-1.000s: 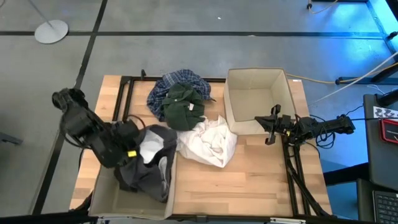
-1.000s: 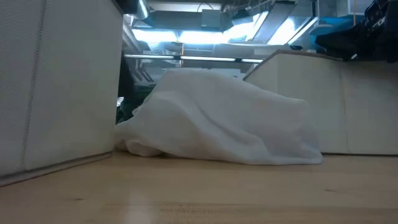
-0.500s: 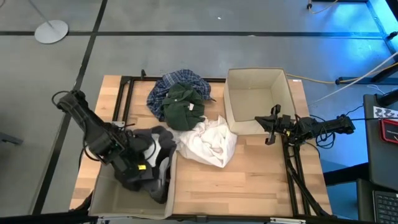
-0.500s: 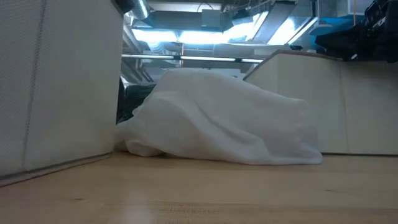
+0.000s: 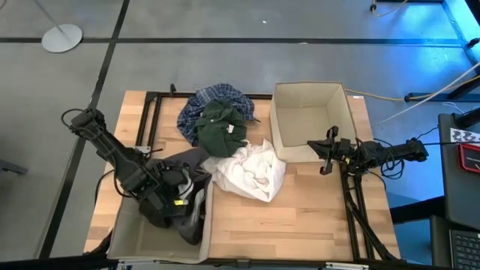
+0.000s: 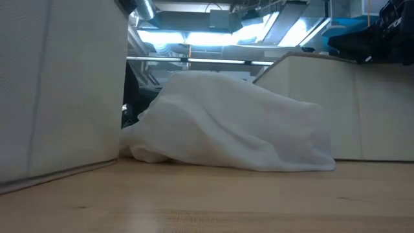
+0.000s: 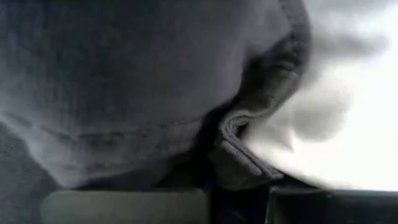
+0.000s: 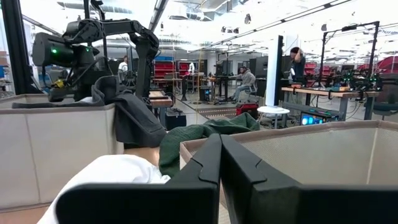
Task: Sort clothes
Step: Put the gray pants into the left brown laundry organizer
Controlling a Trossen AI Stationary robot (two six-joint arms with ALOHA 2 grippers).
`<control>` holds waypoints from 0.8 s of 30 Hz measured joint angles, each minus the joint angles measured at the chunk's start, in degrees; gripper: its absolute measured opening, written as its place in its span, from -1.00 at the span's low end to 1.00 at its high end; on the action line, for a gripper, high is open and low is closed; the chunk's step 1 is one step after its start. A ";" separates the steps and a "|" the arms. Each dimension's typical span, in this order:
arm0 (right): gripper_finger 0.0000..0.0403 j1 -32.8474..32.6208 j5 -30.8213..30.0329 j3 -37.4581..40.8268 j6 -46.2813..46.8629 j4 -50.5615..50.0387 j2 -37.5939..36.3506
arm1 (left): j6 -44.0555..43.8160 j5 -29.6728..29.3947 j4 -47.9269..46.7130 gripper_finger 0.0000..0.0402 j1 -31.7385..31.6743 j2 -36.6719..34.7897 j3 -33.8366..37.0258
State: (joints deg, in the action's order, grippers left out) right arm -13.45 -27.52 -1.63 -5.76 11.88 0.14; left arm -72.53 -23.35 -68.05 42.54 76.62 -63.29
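The dark grey-black garment (image 5: 182, 196) lies crumpled in the left beige bin (image 5: 127, 247), one flap draped over the bin's wall toward the table's middle; the left gripper (image 5: 166, 196) is buried in it, and the left wrist view shows only grey folds, with the gripper's jaws nearly shut. Mid-table sit the plaid shirt (image 5: 201, 105), the dark green piece (image 5: 220, 126) on top of it, and the rumpled white piece (image 5: 251, 171). The white piece is touching the left bin's wall. The right gripper (image 5: 327, 156) waits at the right bin's (image 5: 309, 91) near wall, jaws pressed together.
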 joint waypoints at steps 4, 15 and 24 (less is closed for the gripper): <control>-0.94 0.00 0.05 0.00 0.94 -0.03 0.01 | -1.37 0.18 -0.04 -0.56 -0.93 0.00 0.02; -0.94 0.00 0.07 -0.05 0.92 -1.20 0.00 | -2.26 12.70 -0.57 0.03 -6.35 -0.19 -0.76; -0.94 0.00 0.07 -0.07 0.93 -1.33 0.00 | -0.93 18.51 -2.78 0.03 -9.56 -6.76 -9.01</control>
State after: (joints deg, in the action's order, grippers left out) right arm -13.45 -27.44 -1.69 -4.83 10.55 0.14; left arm -73.46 -4.84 -70.83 32.99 69.86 -72.29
